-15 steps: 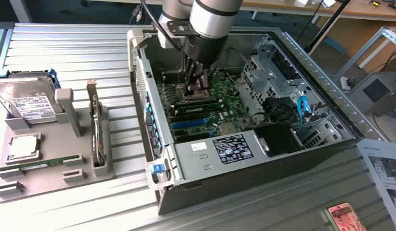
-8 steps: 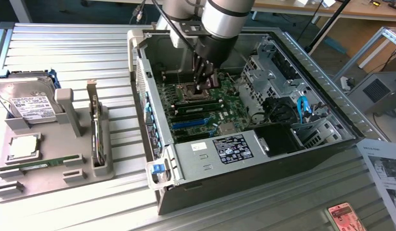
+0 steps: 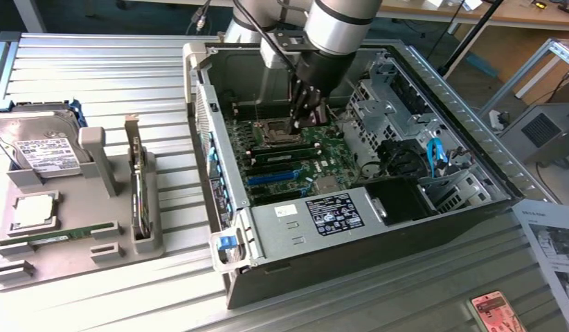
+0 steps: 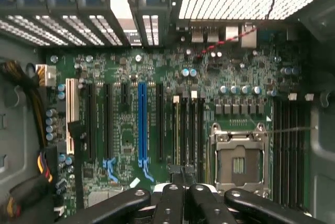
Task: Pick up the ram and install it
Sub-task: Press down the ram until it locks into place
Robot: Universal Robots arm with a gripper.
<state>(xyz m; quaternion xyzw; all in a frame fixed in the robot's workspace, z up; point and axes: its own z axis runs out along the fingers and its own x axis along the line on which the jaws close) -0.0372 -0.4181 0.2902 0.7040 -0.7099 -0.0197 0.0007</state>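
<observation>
Gripper [image 3: 306, 117]: arm reaches steeply down into the open computer case [image 3: 450, 111], fingers pressed together, empty, tips just above the motherboard [image 4: 131, 130]. Ram [image 3: 286, 150]: seated in a memory slot directly below the fingertips, beside the CPU socket [image 4: 239, 158].

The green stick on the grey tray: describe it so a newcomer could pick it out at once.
Find the open computer case, then the grey tray at the exterior view's left. Toward the tray's near end lies the green stick, long and thin, unlike the silver hard drive, the square chip and the upright card.
</observation>
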